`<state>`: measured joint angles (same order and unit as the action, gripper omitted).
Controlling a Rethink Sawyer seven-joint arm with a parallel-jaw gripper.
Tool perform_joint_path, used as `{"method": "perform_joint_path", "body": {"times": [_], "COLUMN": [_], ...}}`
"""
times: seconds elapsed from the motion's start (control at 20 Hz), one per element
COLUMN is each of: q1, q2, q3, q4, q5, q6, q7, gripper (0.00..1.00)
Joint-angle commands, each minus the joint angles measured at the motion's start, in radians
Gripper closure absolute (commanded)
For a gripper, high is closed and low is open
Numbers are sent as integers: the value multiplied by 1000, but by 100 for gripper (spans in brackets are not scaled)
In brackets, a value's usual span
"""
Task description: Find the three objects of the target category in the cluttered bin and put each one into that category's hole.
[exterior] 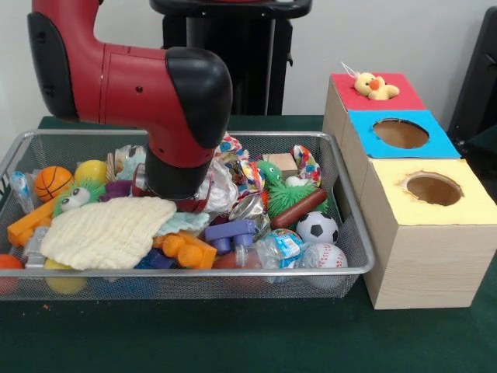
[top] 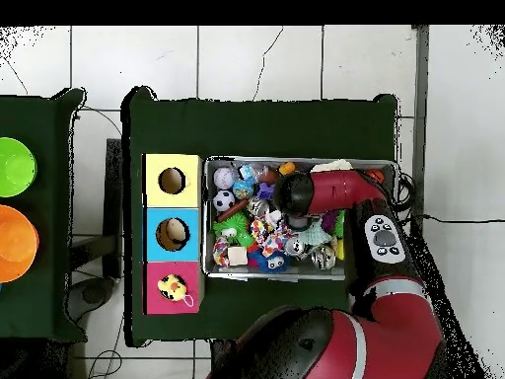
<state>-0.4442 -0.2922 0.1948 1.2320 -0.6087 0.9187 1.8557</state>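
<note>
The wire mesh bin (exterior: pixel 233 273) is full of mixed toys; it also shows in the overhead view (top: pixel 276 279). My arm's black wrist (exterior: pixel 180 167) reaches down into the bin's left middle, above a cream cloth (exterior: pixel 109 231). The gripper below it is hidden by the wrist and the clutter. A fluffy yellow duckling (exterior: pixel 374 85) sits over the hole of the red-topped box (exterior: pixel 404 99), also seen from overhead (top: pixel 172 287). A green spiky toy with big eyes (exterior: pixel 78 198) lies at the bin's left, and another green spiky toy (exterior: pixel 283 193) lies right of centre.
Right of the bin stand three joined wooden boxes: red, blue (exterior: pixel 443 144) and yellow (exterior: pixel 474 206), the last two with open round holes. A soccer ball (exterior: pixel 317 228) and baseball (exterior: pixel 326 256) lie in the bin's front right corner. Green (top: pixel 15 166) and orange (top: pixel 15 242) bowls sit on another table.
</note>
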Motion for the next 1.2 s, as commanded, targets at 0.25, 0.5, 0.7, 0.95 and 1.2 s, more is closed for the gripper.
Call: {"method": "perform_joint_path", "body": {"times": [0.25,0.5,0.7,0.95,1.2], "q1": [7,2,-23,-52,-66], "q2": [29,-33,-91,-143,-174], "q3": [-89,-87,-74,-64,-58], "q4": [-141,-129,-91,-62,-54], "q5": [-372,-415,-409,-393,-382], "q6": [55,80,78,57,89], "q7": [-485,-561,-610,-650,-714], "gripper": [0,0,0,0,0]}}
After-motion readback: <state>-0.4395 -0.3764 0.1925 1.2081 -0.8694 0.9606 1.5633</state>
